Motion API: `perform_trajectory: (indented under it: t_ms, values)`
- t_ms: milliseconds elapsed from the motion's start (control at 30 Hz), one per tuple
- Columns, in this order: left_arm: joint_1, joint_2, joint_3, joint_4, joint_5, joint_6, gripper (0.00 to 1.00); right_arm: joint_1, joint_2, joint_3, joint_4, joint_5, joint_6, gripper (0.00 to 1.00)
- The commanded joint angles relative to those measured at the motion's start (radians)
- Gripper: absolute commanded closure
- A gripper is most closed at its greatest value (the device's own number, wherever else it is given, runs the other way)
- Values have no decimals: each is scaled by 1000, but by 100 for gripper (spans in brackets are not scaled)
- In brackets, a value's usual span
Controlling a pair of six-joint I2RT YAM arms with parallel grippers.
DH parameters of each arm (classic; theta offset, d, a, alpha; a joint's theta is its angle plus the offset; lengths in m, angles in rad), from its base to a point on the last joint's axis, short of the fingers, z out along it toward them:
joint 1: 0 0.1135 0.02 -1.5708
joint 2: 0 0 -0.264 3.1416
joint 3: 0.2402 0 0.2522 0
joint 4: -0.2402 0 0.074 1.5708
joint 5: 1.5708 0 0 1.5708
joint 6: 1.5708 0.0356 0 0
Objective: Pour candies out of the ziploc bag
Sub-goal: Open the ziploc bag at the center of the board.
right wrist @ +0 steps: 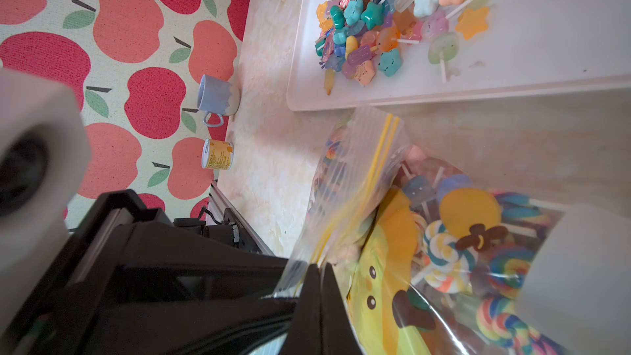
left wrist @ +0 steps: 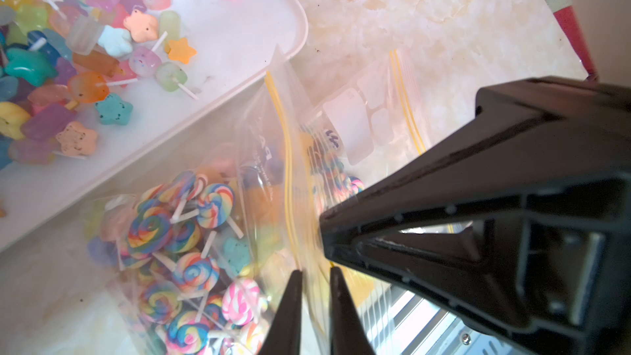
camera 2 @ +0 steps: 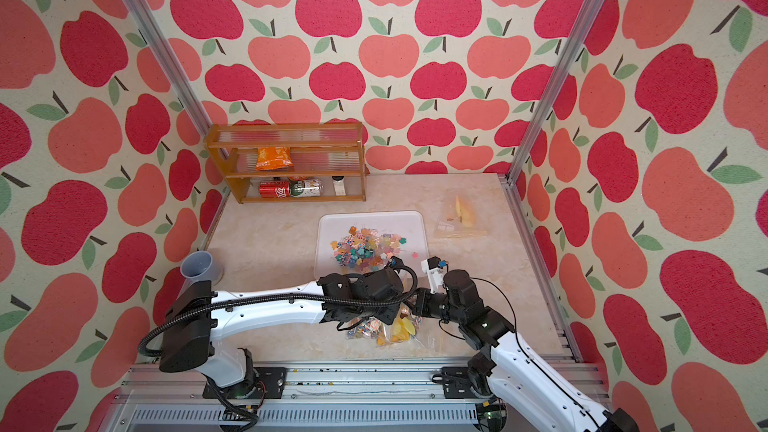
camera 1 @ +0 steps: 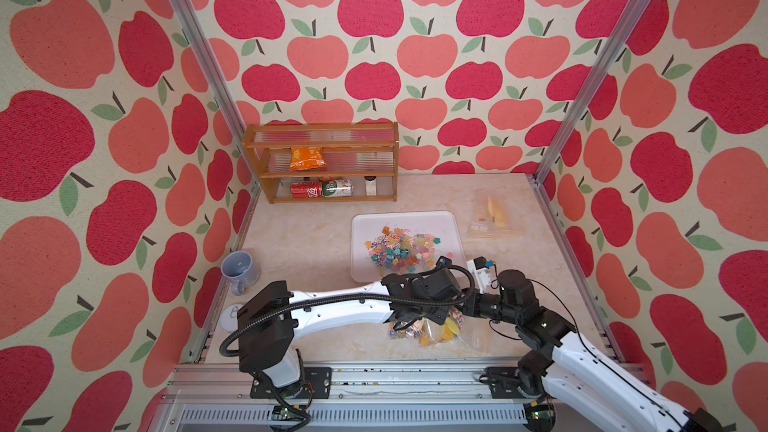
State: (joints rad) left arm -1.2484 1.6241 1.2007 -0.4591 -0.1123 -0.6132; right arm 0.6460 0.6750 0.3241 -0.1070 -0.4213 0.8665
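A: The left end effector [left wrist: 316, 274], jaws still slightly open, is closing on the yellow-zipped mouth of a clear plastic ziploc bag [left wrist: 273, 138]. The right end effector [right wrist: 320, 269] is clamped on that rim, close by.

B: And the candies?

A: In 2 places. A heap of small multicoloured star and flower candies [camera 1: 399, 249] lies on the white plastic tray [camera 1: 444, 226]. Swirled lollipops on pale sticks [left wrist: 150, 230] still fill the bag, which sits on the marbled beige desk [camera 1: 307, 251] just beside the tray's near rim.

B: So which step is this?

A: By the look of it, the grip on the mouth is almost made and the pour of what remains is not yet begun. The next move would call for both arms to raise the bag together, hold its lips apart and tip the mouth over the tray. Otherwise sweets may spill onto the desk.
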Motion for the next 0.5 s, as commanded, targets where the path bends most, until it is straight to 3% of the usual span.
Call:
perform_trajectory:
  t_ms: [0, 33, 467]
  values:
    - [-3, 10, 3, -25, -21, -8, 97, 4, -21, 27, -14, -8, 4, 100]
    - [-3, 11, 7, -35, -28, -9, 100, 3, -22, 28, -23, -3, -1, 100]
    - [-3, -64, -1, -117, -136, -13, 100, 3, -74, 32, -182, 57, -65, 100]
